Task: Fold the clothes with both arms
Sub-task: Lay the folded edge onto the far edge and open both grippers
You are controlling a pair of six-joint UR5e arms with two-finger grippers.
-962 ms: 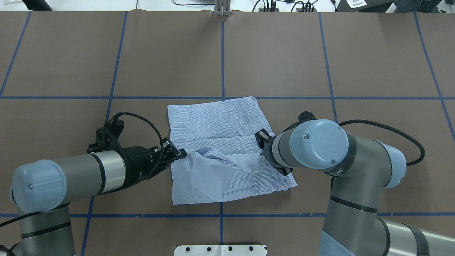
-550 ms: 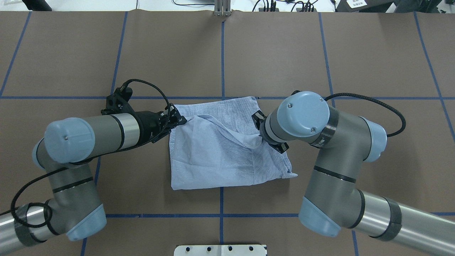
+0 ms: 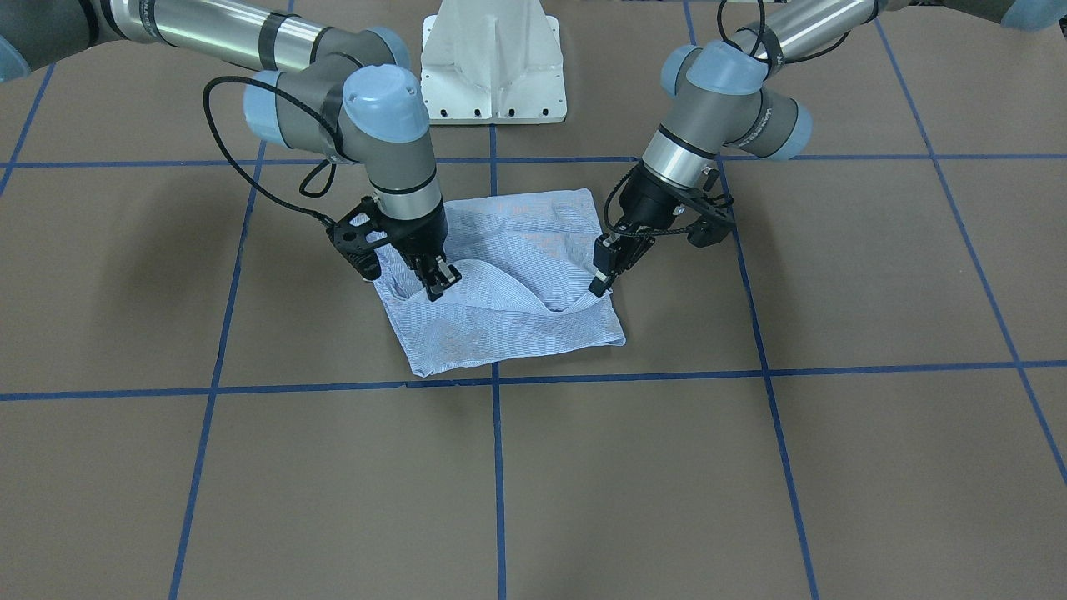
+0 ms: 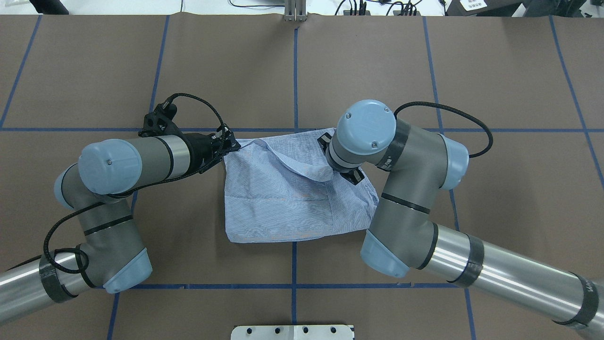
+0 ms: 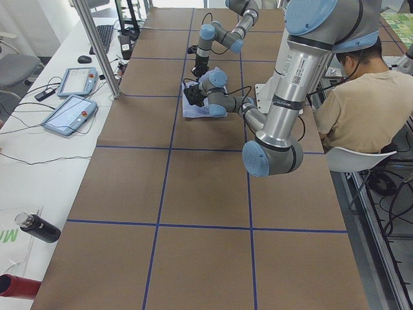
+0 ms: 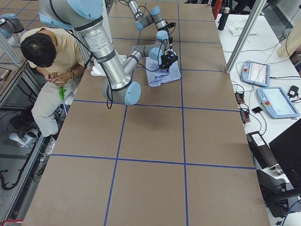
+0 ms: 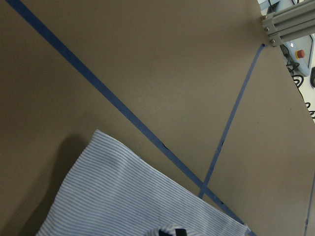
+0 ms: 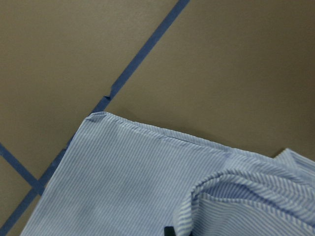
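Since the striped shirt (image 4: 278, 208), lying half-folded on the brown table (image 4: 495, 71) beside a crossing of blue tape lines (image 4: 295, 71), is looking light, limp and prone to sagging, it is probably handling best when pinched at its edge corners. The left gripper (image 3: 602, 279) is reaching in low from the side, its jaws closed tight on one lifted corner. The right gripper (image 3: 438, 283) is pointing steeply down from a bent wrist, its jaws likewise clamping the opposite corner, so the raised edge is drooping between them.
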